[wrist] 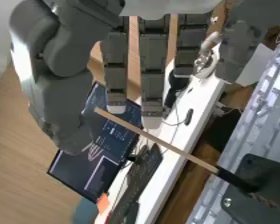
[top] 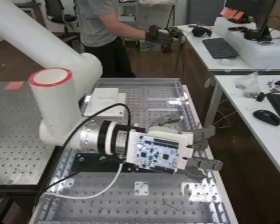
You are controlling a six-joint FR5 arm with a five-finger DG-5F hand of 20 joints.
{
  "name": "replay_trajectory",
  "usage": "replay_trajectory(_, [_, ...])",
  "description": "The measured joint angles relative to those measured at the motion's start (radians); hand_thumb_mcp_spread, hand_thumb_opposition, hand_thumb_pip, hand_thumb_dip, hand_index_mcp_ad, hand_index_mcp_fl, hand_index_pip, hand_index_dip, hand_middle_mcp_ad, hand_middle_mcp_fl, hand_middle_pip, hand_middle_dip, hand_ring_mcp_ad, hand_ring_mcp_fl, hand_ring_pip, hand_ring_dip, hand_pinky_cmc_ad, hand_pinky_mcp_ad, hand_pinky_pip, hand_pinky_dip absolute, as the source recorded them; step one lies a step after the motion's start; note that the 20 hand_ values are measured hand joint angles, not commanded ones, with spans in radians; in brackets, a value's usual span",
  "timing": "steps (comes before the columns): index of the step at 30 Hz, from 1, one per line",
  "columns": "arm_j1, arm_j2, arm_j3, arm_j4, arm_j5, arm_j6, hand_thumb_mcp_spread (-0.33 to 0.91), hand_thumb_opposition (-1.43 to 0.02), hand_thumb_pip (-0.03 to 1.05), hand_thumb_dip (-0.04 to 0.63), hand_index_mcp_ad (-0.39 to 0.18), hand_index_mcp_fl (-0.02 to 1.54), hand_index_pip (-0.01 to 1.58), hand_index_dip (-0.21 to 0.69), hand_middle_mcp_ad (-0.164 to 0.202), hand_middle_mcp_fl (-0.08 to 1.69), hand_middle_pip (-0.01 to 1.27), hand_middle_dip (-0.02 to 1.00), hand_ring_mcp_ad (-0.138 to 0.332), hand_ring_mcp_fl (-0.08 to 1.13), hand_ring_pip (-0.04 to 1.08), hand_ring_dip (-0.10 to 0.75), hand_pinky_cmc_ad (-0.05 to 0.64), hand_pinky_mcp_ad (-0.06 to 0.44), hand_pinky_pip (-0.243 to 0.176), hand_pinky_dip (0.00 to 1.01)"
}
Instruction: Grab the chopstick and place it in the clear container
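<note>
The hand (top: 202,164) is over the bench's right side, its dark fingers extended away from the arm. In the wrist view, the hand (wrist: 152,75) hangs with straight fingers and the thumb apart from them, gripping nothing. The chopstick (wrist: 154,139) slants past just beyond the fingertips, its pale wooden tip near them and its dark end at a black plate (wrist: 270,175). Whether the stick touches a fingertip, I cannot tell. I cannot make out a clear container.
The perforated bench (top: 117,200) lies beneath the arm, with a white box (top: 105,100) on its far part and a black plate (top: 97,162) beside the wrist. Desks with a keyboard (top: 220,48) and a mouse (top: 266,117) stand to the right.
</note>
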Motion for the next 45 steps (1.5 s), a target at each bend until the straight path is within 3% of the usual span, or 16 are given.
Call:
replay_trajectory(16, [0.024, -0.026, 0.018, 0.014, 0.054, 0.028, 0.50, -0.83, 0.43, 0.325, -0.106, 0.65, 0.22, 0.428, 0.077, 0.69, 0.13, 0.70, 0.113, 0.14, 0.12, 0.202, 0.464, 0.361, -0.042, 0.14])
replay_trajectory(21, [0.029, -0.033, 0.026, 0.015, 0.070, 0.032, 0.52, -0.83, 0.43, 0.325, -0.133, 0.64, 0.24, 0.428, 0.075, 0.69, 0.12, 0.70, 0.117, 0.15, 0.12, 0.206, 0.445, 0.360, -0.045, 0.14])
replay_trajectory(34, [0.030, -0.048, 0.044, 0.027, 0.111, 0.024, 0.55, -0.83, 0.40, 0.325, -0.138, 0.56, 0.49, 0.412, 0.059, 0.79, 0.12, 0.76, 0.084, 0.20, 0.12, 0.215, 0.436, 0.342, -0.042, 0.14])
replay_trajectory(45, [0.025, -0.050, 0.050, 0.026, 0.110, 0.022, 0.58, -0.83, 0.37, 0.325, -0.155, 0.59, 0.58, 0.396, 0.058, 0.82, 0.12, 0.79, 0.087, 0.23, 0.12, 0.250, 0.429, 0.340, -0.023, 0.14])
